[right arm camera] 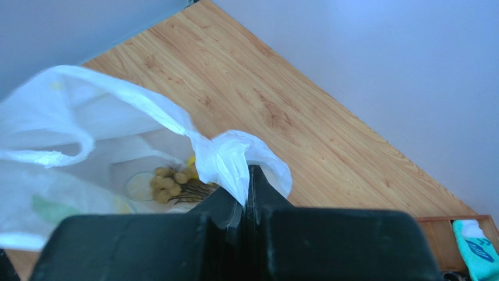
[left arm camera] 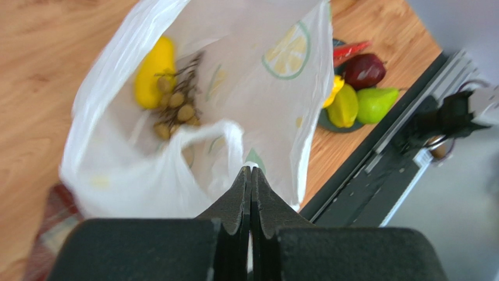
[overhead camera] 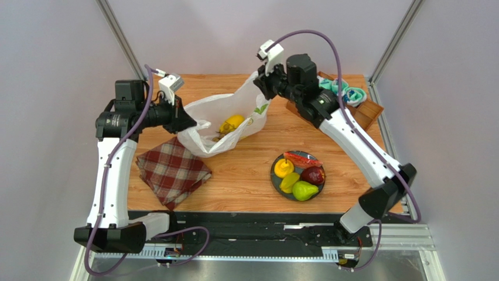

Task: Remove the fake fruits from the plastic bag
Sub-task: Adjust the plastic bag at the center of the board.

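White crinkly plastic bag point(overhead camera: 205, 140) is held up at two points: its left rim is pinched by the left gripper point(left arm camera: 250, 175) and its right handle by the right gripper point(right arm camera: 246, 187), both with fingers closed. A yellow mango point(left arm camera: 153, 70) and a grape bunch point(left arm camera: 175, 108) lie inside, below both grips and nearer the left one.

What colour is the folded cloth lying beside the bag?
The cloth is red and beige plaid with dark lines. The top external view shows it best.

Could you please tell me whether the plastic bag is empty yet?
Not empty: a yellow mango and a brown grape bunch lie inside the plastic bag.
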Robot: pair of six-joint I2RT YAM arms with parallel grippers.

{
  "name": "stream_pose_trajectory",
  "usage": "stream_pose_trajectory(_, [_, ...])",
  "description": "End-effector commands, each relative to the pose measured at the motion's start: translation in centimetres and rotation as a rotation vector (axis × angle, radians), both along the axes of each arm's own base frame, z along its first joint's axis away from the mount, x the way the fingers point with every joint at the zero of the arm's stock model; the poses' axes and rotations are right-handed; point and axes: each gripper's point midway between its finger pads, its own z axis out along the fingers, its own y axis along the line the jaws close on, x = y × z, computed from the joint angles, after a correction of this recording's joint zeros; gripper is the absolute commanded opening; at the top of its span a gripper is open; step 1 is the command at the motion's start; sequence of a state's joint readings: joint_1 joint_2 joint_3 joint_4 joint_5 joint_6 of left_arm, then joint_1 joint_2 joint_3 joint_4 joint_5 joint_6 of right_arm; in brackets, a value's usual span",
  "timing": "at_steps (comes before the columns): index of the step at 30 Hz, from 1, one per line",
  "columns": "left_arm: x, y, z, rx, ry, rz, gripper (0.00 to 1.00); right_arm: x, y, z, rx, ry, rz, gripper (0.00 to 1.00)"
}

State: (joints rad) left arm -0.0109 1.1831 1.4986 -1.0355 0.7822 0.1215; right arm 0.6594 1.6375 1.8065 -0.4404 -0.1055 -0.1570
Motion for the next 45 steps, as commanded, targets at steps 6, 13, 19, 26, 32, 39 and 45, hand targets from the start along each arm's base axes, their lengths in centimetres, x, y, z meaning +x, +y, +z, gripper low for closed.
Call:
stream_pose_trajectory(6, [-7.4,1.9,-4.8,0.222,0.096,-0.229,0.28,-12.3,-3.1,-8.7,0.004,0.266,0.165,0.0])
stream_pose_trajectory(13, [-6.3,-0.2,3.1,0.135,-0.148,-0.256,0.99,-14.2,-4.6,-11.5,-0.047,0.331,0.157,0.0])
stream_pose_trajectory(19, [-8.4,-8.8,2.6,0.07,-0.072,-0.614,0.85,-12.9,-5.0,-9.8,-0.042,0.27,0.118,0.0])
stream_pose_trajectory(26, [-5.9,-12.9,-3.8,0.182,-0.094,-0.789,0.55,-10.6,-5.5,-6.0,-0.011,0.198,0.065,0.0])
stream_pose_trajectory(32, [-3.4,-15.4,-6.2,0.311,-0.32,-0.795,0.19,-9.5,-4.4,-4.3,0.024,0.185,0.08,0.0])
stream_pose_trajectory(39, [1.7,-17.3,-10.2,0.413,-0.35,-0.711,0.09,-10.2,-3.2,-4.0,0.029,0.203,0.162,0.0])
stream_pose_trajectory(45, [7.0,-17.0,-13.4,0.591,-0.525,-0.652,0.05,-11.5,-3.5,-4.2,0.019,0.231,0.197,0.0])
